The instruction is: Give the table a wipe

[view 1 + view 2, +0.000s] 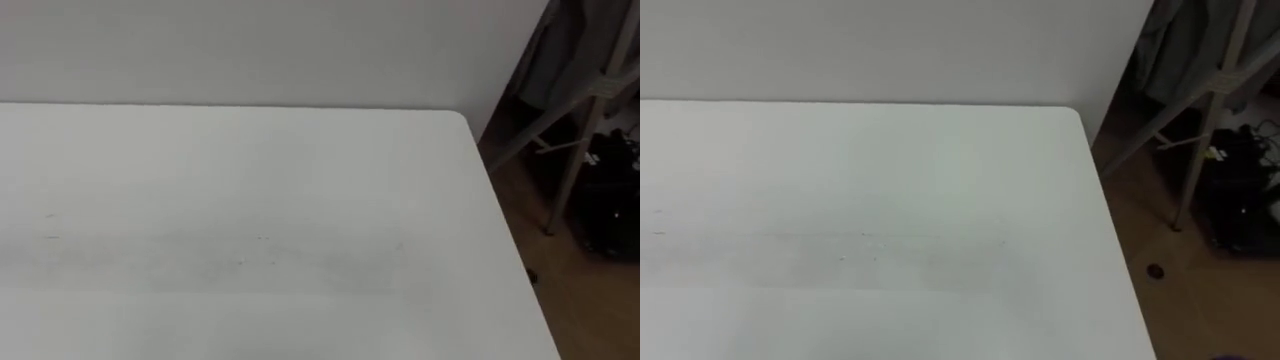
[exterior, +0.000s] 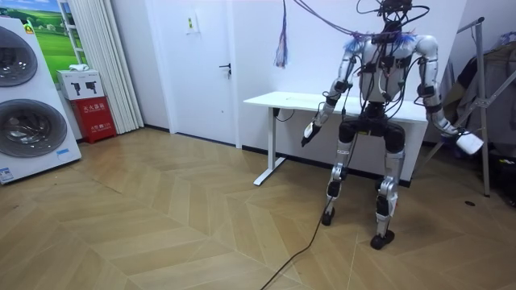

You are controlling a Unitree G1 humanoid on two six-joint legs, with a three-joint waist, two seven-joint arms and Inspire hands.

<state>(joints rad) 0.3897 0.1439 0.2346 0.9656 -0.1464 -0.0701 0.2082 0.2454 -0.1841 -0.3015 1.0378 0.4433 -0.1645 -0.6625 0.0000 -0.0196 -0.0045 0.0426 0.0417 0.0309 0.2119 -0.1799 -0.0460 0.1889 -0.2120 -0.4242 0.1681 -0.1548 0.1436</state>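
Robot stands at white rectangular table (image 2: 294, 100) long edge, facing wall. Right hand (image 2: 468, 142) low beyond right end, holding white wad, likely cloth; left hand (image 2: 309, 133) below front edge, fingers unreadable. Tabletop shows faint smudges mid-surface; wiping stage unclear.

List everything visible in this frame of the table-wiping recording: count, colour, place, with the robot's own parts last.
table: 1, white, against the white wall, directly in front of the standing robot
faint marks: a few, grey, on the tabletop
cloth: 1, white, in the right hand
metal stand: 1, grey, right of the table
washing machines: 2, white, stacked at the room view's left
red box: 1, beside the machines
door: 1, white, left of the table
floor: wood, herringbone pattern
left hand: 1, dark, hanging below the table edge
right hand: 1, held out to the side, on the cloth
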